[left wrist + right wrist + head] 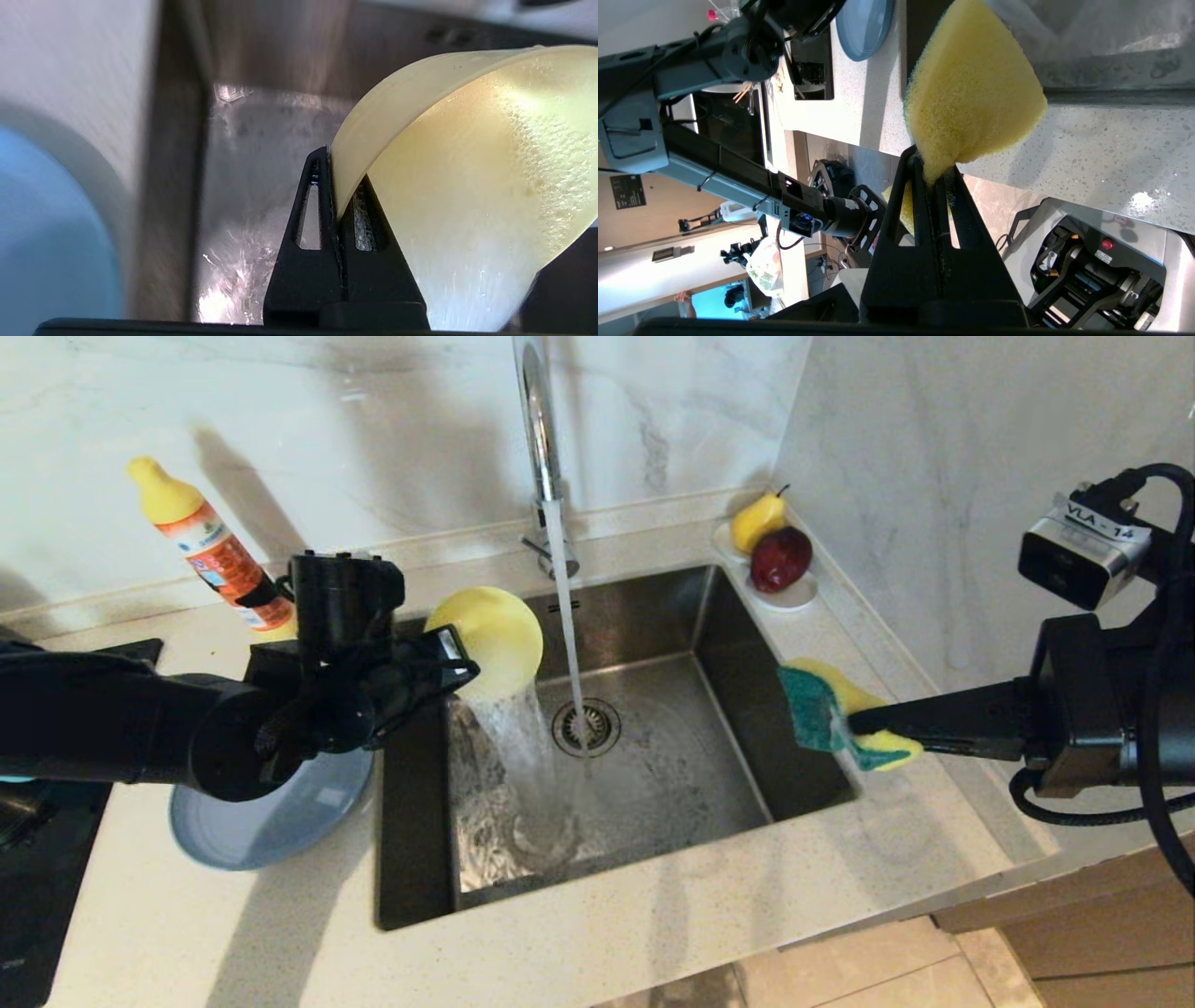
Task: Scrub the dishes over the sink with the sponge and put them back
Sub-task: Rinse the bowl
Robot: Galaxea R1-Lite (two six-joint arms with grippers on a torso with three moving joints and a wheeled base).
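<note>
Over the sink [653, 616], my left gripper [446, 663] is clamped on the rim of the yellow-green bowl [495, 639], tipped so water pours from it into the basin's left half. My right gripper [854, 721], pinching the sponge [826, 714], hangs over the sink's right edge, well apart from the bowl, with open basin and the running tap [540, 429] between. The grey-blue plate [271, 817] sits on the counter, left, under my left arm.
</note>
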